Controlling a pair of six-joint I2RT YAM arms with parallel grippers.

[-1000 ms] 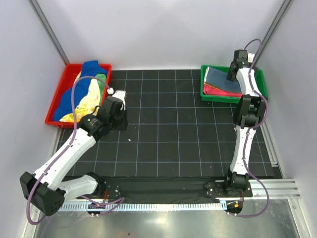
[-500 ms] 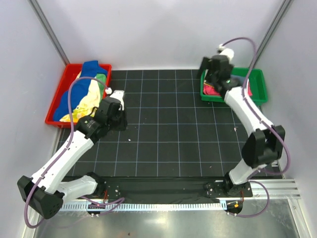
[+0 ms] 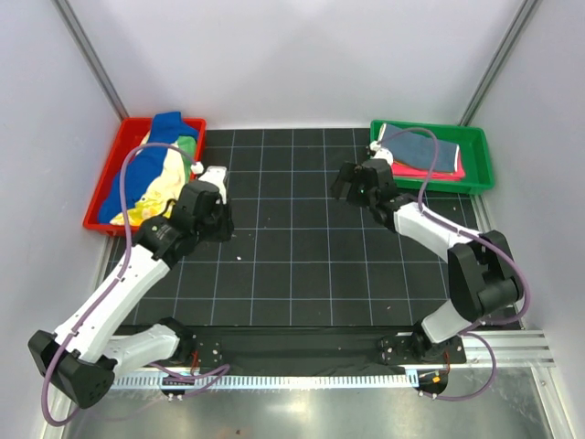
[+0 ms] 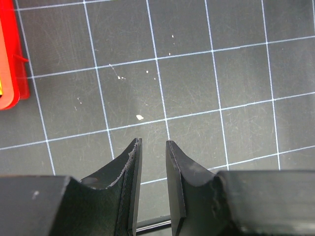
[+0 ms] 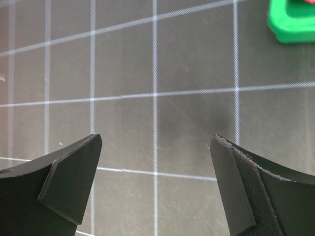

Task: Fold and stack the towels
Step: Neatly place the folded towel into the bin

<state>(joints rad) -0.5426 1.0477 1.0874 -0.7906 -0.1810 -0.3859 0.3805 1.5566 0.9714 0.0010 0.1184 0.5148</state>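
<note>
**No legible text**

No lettering, label, brand or number can be read in any view. Any print on the towels (image 3: 151, 178) heaped in the red tray (image 3: 110, 174) is too small to be made out.

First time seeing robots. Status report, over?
Left end effector slightly open, empty; right end effector wide open, empty. Towels heaped in red tray, folded ones in green tray. Nothing in the way.

Only a sliver of the red tray (image 4: 9, 64) shows in the left wrist view, cut by the picture's left edge. The right wrist view catches just a corner of the green tray (image 5: 294, 24). At the tabletop's far-left corner, heaped towels (image 3: 151, 178) bury one another, their count unclear.
</note>
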